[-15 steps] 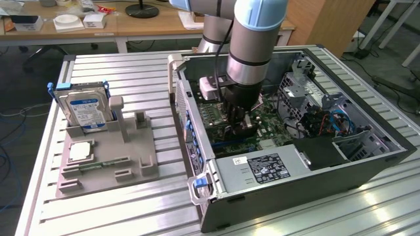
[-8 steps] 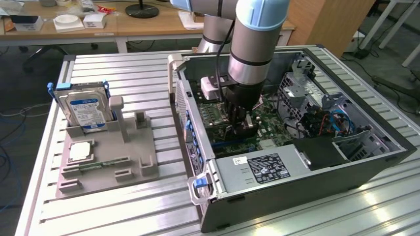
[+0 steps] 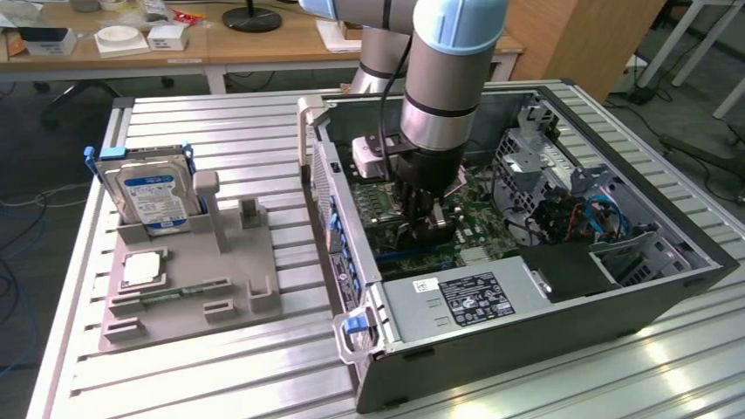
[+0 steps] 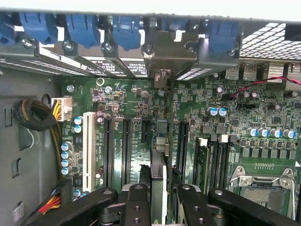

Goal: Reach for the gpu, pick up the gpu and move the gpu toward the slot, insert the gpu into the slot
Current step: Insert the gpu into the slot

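Gpu (image 4: 160,155), seen edge-on in the wrist view, stands upright between the gripper (image 4: 162,197) fingers, which are clamped on its two faces, over the green motherboard (image 4: 141,108) among the black expansion slots (image 4: 126,143). In the exterior view, the arm reaches down into the open computer case (image 3: 652,288); at nine o'clock from it, a grey fixture (image 3: 187,288) holds a hard drive (image 3: 152,196).

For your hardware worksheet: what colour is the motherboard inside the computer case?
Green; the motherboard shows best in the wrist view.
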Controlling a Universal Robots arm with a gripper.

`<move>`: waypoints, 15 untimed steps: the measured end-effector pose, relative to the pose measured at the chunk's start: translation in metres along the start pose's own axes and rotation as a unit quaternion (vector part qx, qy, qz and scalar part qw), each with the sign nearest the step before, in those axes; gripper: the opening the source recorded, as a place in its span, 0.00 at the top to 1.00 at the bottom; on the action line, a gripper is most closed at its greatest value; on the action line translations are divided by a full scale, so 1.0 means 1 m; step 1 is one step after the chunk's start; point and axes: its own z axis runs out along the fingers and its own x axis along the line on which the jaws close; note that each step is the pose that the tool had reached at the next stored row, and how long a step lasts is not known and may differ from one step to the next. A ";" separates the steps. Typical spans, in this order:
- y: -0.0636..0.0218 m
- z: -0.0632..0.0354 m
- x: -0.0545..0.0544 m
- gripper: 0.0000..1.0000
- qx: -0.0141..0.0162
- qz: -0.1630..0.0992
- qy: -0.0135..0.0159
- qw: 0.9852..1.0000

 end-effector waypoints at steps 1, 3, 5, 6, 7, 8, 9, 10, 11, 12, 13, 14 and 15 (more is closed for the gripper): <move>0.0000 0.0000 0.000 0.74 0.000 0.000 0.000 1.000; 0.0000 0.0000 0.000 0.74 0.000 0.000 0.000 1.000; 0.0000 0.0000 0.000 0.74 0.000 0.000 0.000 1.000; 0.0000 0.0000 -0.001 0.74 0.000 0.000 0.000 1.000; 0.0001 -0.0001 -0.001 0.74 0.000 0.000 0.000 1.000; -0.0001 -0.0001 -0.002 0.74 0.000 0.000 0.000 1.000; -0.0002 -0.0001 -0.002 0.74 0.000 0.000 0.000 1.000; -0.0003 -0.0001 -0.002 0.74 0.000 0.000 0.000 1.000; -0.0006 -0.0001 -0.002 0.74 0.000 0.000 0.000 1.000; -0.0015 0.0000 -0.003 0.74 0.000 0.001 0.000 1.000; -0.0021 0.0000 -0.003 0.74 0.000 0.002 0.000 1.000; -0.0027 0.0000 -0.002 0.74 0.000 0.002 0.000 1.000; -0.0030 0.0000 -0.002 0.74 0.000 0.002 0.000 1.000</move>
